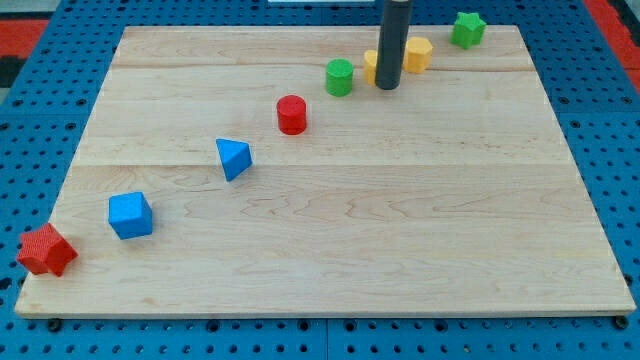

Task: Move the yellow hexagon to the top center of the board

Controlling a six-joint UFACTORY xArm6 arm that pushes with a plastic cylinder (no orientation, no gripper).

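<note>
Camera view: yellow hexagon (417,53), flat-topped, partly behind my tip (387,86).

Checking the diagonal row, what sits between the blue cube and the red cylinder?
In the camera view, only the blue triangular block lies between the blue cube and the red cylinder.

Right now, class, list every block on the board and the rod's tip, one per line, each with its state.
My tip: down on the board, in front of the yellow blocks.
Yellow hexagon: top, right of centre.
Second yellow block: mostly hidden behind the rod.
Green cylinder: upright.
Green star: top right.
Red cylinder: upright.
Blue triangle: left of centre.
Blue cube: lower left.
Red star: bottom-left corner.
</note>
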